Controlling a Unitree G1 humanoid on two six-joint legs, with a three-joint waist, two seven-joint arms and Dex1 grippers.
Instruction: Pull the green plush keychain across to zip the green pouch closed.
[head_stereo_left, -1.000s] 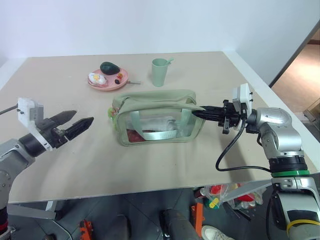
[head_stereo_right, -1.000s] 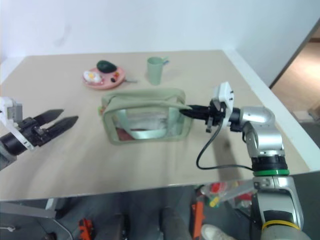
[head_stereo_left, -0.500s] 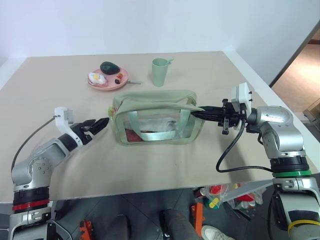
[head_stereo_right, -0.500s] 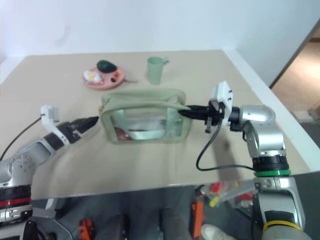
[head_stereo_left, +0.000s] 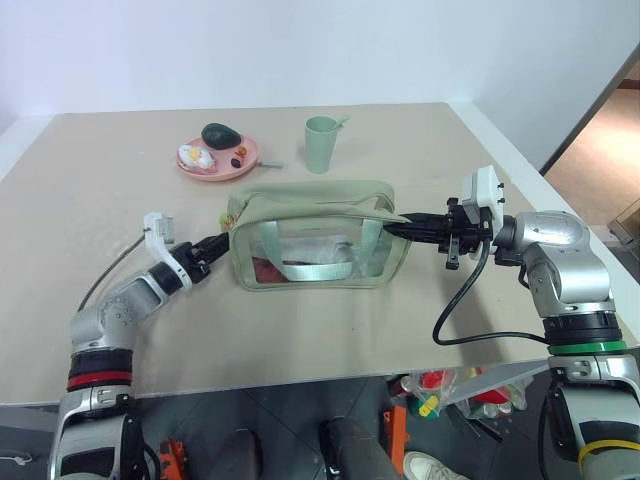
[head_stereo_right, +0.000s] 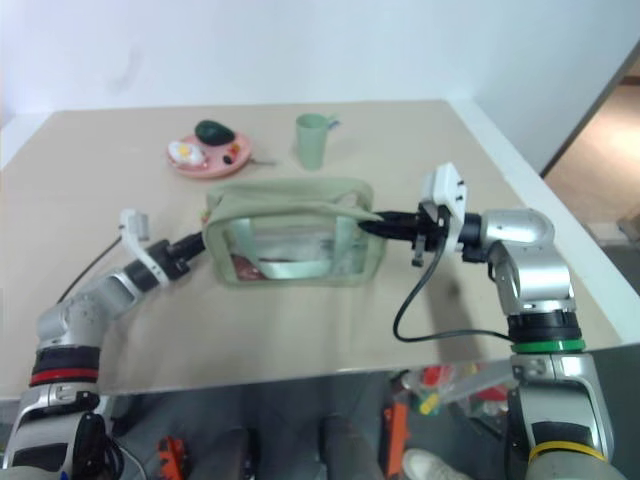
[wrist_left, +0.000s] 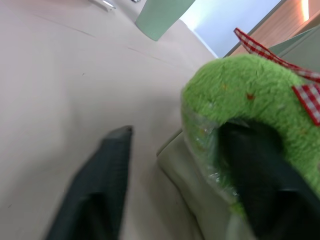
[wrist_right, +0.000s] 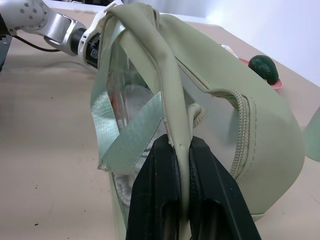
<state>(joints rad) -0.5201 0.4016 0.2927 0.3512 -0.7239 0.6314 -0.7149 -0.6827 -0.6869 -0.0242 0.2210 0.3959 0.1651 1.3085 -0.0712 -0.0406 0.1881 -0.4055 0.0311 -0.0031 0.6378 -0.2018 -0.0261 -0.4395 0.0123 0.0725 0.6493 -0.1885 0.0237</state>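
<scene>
The step in hand looks like taking hold of the keychain (wrist_left: 250, 95): at the pouch's left end the left gripper (head_stereo_left: 213, 245) stands spread, one finger tucked under the fuzzy lime plush with its red-checked ribbon and the other apart over the worktop (head_stereo_left: 120, 200). Next it should pinch the plush and draw it rightward along the zipper. The sage pouch (head_stereo_left: 320, 245), clear-sided, sits mid-worktop, its right end pinched at a fabric fold by the right gripper (head_stereo_left: 395, 228).
</scene>
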